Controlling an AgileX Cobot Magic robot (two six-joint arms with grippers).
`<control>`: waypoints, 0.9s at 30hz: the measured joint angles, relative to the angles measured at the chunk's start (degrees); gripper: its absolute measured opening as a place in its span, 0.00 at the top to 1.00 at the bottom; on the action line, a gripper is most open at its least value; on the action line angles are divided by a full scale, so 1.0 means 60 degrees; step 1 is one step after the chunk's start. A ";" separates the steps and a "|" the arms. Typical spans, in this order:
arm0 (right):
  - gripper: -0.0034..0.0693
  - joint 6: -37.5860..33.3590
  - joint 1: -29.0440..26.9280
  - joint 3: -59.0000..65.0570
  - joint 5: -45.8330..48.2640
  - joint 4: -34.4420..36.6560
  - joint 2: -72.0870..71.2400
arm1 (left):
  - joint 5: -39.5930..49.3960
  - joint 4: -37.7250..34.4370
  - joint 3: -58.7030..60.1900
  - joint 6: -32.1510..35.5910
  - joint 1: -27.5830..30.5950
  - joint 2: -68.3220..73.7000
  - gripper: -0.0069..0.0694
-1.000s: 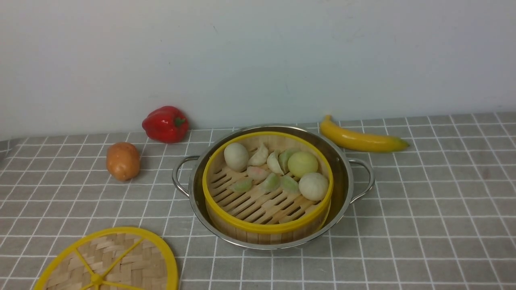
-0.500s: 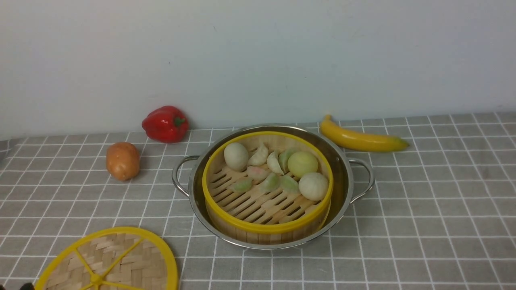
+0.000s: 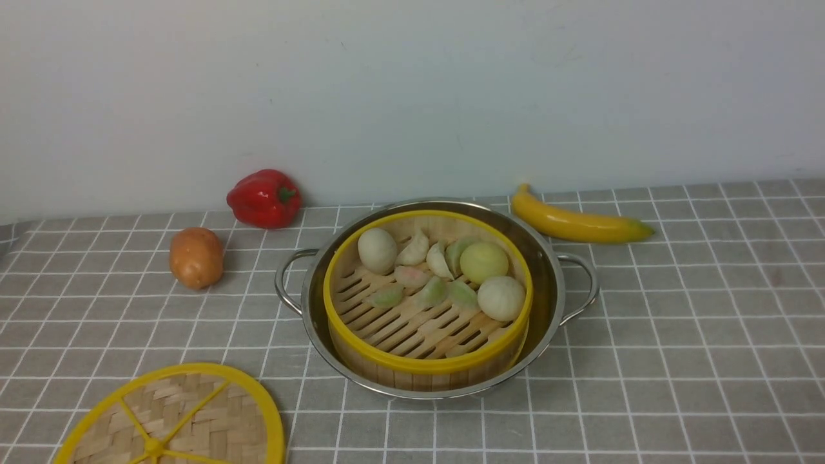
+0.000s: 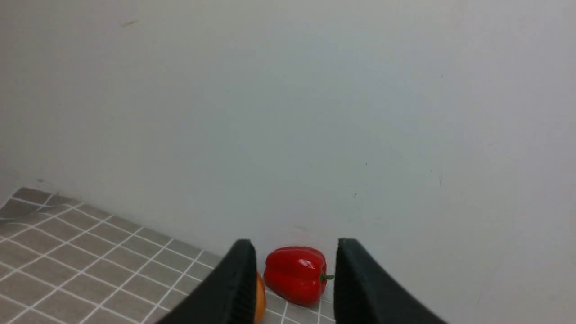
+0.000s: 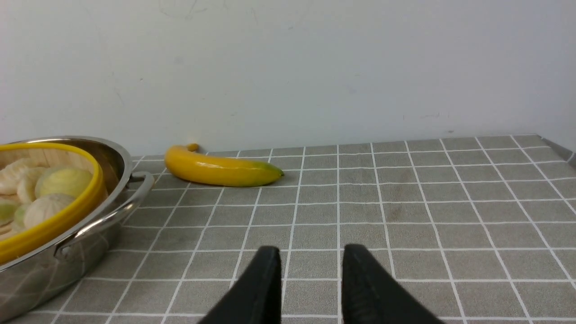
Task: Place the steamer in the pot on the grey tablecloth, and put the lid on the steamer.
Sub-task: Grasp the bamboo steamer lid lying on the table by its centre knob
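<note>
The steamer (image 3: 425,325), a bamboo basket with a yellow rim holding pale dumplings and buns, sits inside the shiny steel pot (image 3: 549,283) on the grey tablecloth (image 3: 677,335). The woven lid (image 3: 187,419) lies flat on the cloth at the front left, partly cut off by the frame edge. Neither gripper shows in the front view. My left gripper (image 4: 294,245) is open and empty, held above the cloth and facing the wall. My right gripper (image 5: 311,249) is open and empty above the cloth, to the right of the pot (image 5: 112,164) and steamer (image 5: 67,211).
A red pepper (image 3: 264,198) stands by the back wall and a potato (image 3: 196,256) lies left of the pot. A banana (image 3: 577,222) lies behind the pot on the right. The pepper (image 4: 294,274) shows far off between the left fingers.
A small dark tip that showed at the front view's bottom left edge half a second ago is gone. The steamer, pot and lid have not moved.
</note>
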 joint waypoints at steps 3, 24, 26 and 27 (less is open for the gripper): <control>0.64 0.0000 0.0000 0.0000 0.0000 0.0000 0.0000 | 0.0536 -0.0031 -0.0444 -0.0234 0.0000 0.0000 0.59; 0.62 0.0000 0.0000 0.0000 0.0000 0.0003 0.0000 | 1.0856 0.3794 -0.7409 0.0741 0.0000 0.7431 0.59; 0.62 0.0000 0.0000 0.0000 0.0000 0.0003 0.0000 | 1.0863 0.3794 -0.7520 0.0749 0.0000 0.8171 0.59; 0.62 0.0000 0.0000 0.0000 0.0000 0.0003 0.0000 | 1.0853 0.3794 -0.7562 0.0773 0.0000 0.8597 0.59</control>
